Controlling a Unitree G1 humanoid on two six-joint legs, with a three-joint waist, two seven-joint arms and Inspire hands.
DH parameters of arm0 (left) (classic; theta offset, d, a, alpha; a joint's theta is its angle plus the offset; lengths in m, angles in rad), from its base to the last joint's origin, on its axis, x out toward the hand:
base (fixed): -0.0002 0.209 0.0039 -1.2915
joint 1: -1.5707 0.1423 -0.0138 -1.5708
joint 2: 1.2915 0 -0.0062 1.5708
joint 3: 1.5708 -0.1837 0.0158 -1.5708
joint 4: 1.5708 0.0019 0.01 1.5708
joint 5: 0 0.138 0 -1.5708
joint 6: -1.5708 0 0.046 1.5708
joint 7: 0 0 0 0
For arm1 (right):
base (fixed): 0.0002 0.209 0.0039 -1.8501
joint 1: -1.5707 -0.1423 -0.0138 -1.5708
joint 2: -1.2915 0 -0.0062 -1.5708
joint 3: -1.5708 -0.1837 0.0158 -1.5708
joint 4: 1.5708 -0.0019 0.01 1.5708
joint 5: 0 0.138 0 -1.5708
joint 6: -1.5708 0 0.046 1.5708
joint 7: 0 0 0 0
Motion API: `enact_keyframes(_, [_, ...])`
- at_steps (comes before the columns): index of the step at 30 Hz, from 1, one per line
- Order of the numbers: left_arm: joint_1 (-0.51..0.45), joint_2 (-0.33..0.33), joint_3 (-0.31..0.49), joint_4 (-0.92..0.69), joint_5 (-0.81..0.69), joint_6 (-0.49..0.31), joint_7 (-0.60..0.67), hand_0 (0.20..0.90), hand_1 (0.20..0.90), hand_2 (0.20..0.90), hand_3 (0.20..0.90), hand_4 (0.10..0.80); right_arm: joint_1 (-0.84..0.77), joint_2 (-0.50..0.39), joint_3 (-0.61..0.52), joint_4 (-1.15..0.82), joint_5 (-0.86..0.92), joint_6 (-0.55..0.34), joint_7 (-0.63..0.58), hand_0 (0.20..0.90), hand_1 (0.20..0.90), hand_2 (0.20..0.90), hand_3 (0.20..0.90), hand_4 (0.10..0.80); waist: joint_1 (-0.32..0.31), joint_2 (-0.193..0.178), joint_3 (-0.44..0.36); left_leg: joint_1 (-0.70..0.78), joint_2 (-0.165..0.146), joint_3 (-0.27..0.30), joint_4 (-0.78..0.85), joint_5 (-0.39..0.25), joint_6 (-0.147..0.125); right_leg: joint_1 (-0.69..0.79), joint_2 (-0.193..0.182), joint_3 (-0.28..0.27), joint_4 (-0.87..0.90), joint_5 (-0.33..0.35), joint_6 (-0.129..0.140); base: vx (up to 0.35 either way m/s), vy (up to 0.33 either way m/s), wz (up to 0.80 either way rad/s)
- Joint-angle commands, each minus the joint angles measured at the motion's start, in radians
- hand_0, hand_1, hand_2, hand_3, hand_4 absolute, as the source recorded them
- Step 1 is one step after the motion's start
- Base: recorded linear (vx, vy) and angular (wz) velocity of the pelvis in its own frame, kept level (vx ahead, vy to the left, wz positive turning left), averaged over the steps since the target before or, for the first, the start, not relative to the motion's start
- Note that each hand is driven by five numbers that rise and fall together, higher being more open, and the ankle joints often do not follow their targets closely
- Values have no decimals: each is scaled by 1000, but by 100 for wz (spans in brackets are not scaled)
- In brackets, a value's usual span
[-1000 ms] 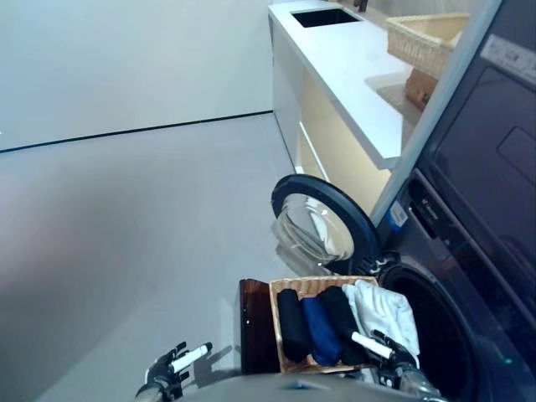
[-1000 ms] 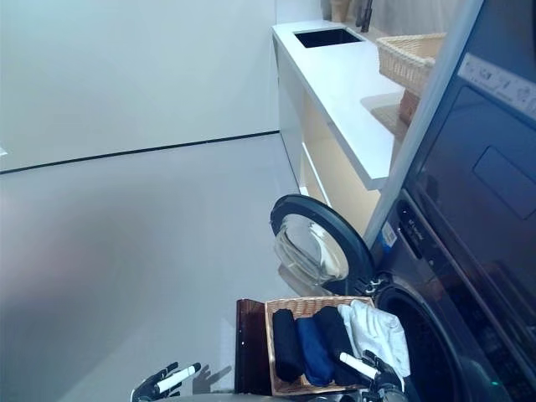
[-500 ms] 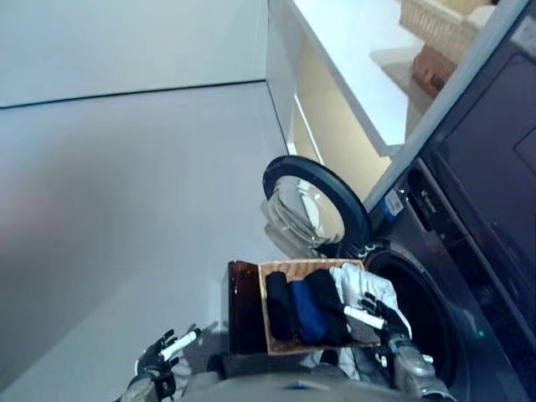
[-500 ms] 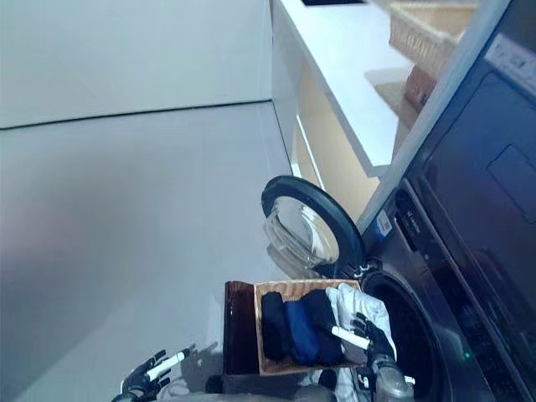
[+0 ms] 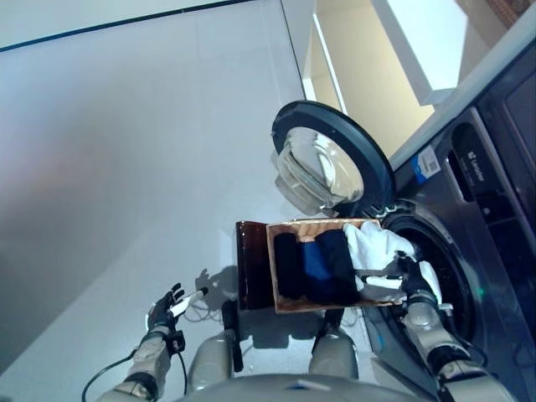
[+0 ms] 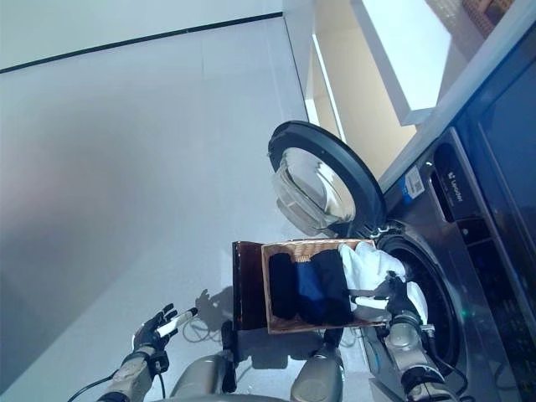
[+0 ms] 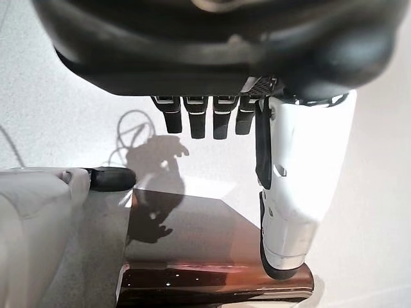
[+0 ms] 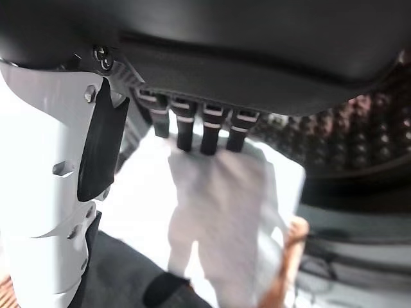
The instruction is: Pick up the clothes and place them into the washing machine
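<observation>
Presently on record: a dark front-loading washing machine [image 5: 494,209] stands at the right of the head views, its round glass-centred door [image 5: 331,163] swung fully open toward the pale grey floor [image 5: 126,151], the drum mouth [image 5: 435,268] exposed. Directly before that opening stands a rectangular woven wicker laundry basket [image 5: 311,306], its far rim close under the open door; it rests against a dark reddish-brown glossy stand [image 5: 249,272] on its left side. Within the basket, side by side from left to right: a black rolled garment [image 5: 287,264], a blue rolled garment [image 5: 316,261], a second black rolled garment [image 5: 339,264], and a crumpled white cloth [image 5: 377,247] at the end nearest the drum, spilling over the rim there. Right hand [image 5: 410,280]: over the white cloth at the basket's right end; in its wrist view the fingers [image 8: 192,128] point straight and close together above the white fabric, thumb set apart, nothing gripped. Left hand [image 5: 170,306]: low at the robot's left, over the floor, well apart from the basket; fingers relaxed and loosely spread, thumb extended, holding nothing. A pale cream cabinet with a white countertop [image 5: 402,42] runs along the upper right.
</observation>
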Motion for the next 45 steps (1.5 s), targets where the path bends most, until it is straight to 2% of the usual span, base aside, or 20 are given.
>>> enact_keyframes(1, [-14,37,-17,-19,-22,-60,27,900,900,900,900,800,-31,-60,-25,-80,-20,-22,-77,900,900,900,900,800,7,-26,-18,-53,58,-32,74,-23,-69,-88,-97,62,19,148,24,-14,14,8])
enact_keyframes(8, [-3,42,-22,-35,-35,-68,37,900,900,900,900,800,48,-34,-10,-270,-13,-48,-56,900,900,900,900,800,-5,-49,-22,-39,63,-30,70,-29,-70,-76,-99,60,14,152,29,17,0,2])
enact_keyframes(12, [9,42,-18,-39,-28,-72,41,900,900,900,900,800,103,-27,-5,-285,-120,-26,-100,900,900,900,900,800,-7,-65,-29,-16,64,-31,78,-48,-69,-51,-105,60,20,152,35,56,5,0])
enact_keyframes(17, [8,42,-17,-57,5,-84,70,900,900,900,900,800,65,-35,-2,-150,-239,37,-216,900,900,900,900,800,3,-65,-26,-33,51,-38,100,-55,-68,-45,-113,47,16,167,39,-2,3,2])
enact_keyframes(18, [-1,45,-18,-37,15,-86,79,900,900,900,900,800,26,-37,13,-46,-260,65,-245,900,900,900,900,800,12,-67,-26,-44,46,-39,106,-56,-68,-46,-115,42,13,171,40,-8,6,4])
enact_keyframes(25, [-26,41,-14,5,9,-80,93,900,900,900,900,800,-75,-26,77,141,-257,99,-284,900,900,900,900,800,24,-68,-16,-93,33,-47,144,-64,-64,-67,-120,45,18,175,33,-20,9,10])
enact_keyframes(34, [-45,31,-62,-23,10,-77,112,900,900,900,900,800,-253,-28,176,399,-179,110,-275,900,900,900,900,800,52,-48,-2,-156,23,-52,173,-60,-64,-103,-131,43,25,178,24,-19,13,6])
enact_keyframes(45, [-44,34,-84,-40,14,-75,122,900,900,900,900,800,-318,-91,190,470,-206,142,-322,900,900,900,900,800,67,-30,21,-197,32,-58,215,-69,-69,-137,-136,53,71,151,12,-5,5,3])
